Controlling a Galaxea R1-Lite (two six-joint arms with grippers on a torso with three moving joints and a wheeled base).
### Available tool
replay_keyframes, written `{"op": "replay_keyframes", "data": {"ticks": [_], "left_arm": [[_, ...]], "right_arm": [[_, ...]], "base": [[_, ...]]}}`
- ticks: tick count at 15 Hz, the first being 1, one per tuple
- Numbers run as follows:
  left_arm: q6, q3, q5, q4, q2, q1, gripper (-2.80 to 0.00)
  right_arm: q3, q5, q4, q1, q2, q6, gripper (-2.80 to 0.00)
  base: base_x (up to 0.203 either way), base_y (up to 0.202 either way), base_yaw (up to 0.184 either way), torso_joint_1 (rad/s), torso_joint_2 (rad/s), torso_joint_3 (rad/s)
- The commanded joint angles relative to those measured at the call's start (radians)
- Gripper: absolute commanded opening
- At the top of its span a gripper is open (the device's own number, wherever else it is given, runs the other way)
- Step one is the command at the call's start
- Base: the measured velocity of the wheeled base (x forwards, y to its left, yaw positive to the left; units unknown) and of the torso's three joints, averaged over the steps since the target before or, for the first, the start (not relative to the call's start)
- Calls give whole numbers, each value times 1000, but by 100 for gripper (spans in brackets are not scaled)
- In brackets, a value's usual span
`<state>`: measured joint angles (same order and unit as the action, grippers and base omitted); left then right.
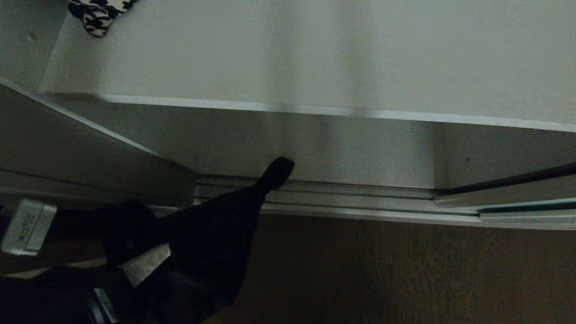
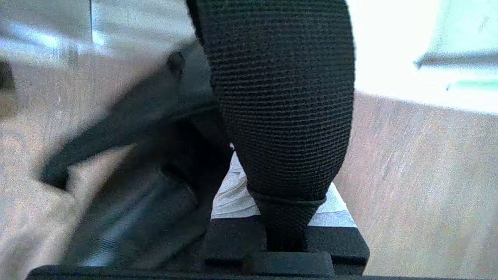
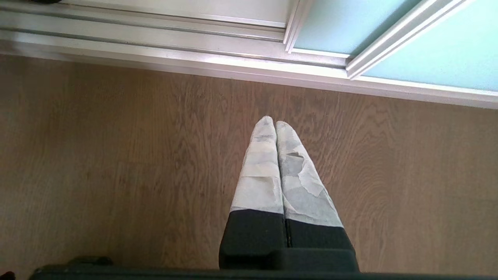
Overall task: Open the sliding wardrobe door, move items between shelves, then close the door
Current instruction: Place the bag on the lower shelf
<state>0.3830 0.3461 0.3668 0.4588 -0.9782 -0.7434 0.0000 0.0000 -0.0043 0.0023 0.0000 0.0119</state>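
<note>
My left gripper (image 2: pixel 280 194) is shut on the padded mesh strap of a black bag, which bulges out over its white-taped fingers (image 2: pixel 233 194). In the head view the left gripper (image 1: pixel 148 265) is low at the left over the floor, and the black bag (image 1: pixel 216 252) hangs from it with one end over the floor track. The wardrobe stands open with an upper shelf (image 1: pixel 315 58) and a lower board (image 1: pixel 337 153). The sliding wardrobe door (image 3: pixel 389 27) of frosted aqua glass is at the right. My right gripper (image 3: pixel 275 124) is shut and empty over the floor.
A black-and-white patterned cloth (image 1: pixel 101 15) lies at the back left of the upper shelf. The ribbed silver floor track (image 1: pixel 360 200) runs along the wardrobe front, with brown wood floor (image 1: pixel 405 270) before it. A white labelled part of my left arm shows at the left edge.
</note>
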Motion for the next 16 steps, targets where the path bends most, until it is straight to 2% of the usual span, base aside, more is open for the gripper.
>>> {"op": "replay_keyframes", "data": {"ticks": [1, 6, 11, 13, 16], "left_arm": [[9, -100, -5, 5, 33, -7, -280], [53, -123, -20, 62, -152, -23, -280], [105, -123, -4, 291, -423, -66, -280], [133, -88, 37, 385, -520, -83, -280], [187, 41, 162, 475, -614, -94, -280]], "right_arm": [[0, 0, 0, 1, -2, 0, -280], [0, 0, 0, 1, -2, -1, -280], [0, 0, 0, 1, -2, 0, -280], [0, 0, 0, 1, -2, 0, -280], [0, 0, 0, 1, -2, 0, -280]], "base": [[0, 0, 0, 0, 0, 0], [0, 0, 0, 0, 0, 0], [0, 0, 0, 0, 0, 0], [0, 0, 0, 0, 0, 0], [0, 0, 0, 0, 0, 0]]}}
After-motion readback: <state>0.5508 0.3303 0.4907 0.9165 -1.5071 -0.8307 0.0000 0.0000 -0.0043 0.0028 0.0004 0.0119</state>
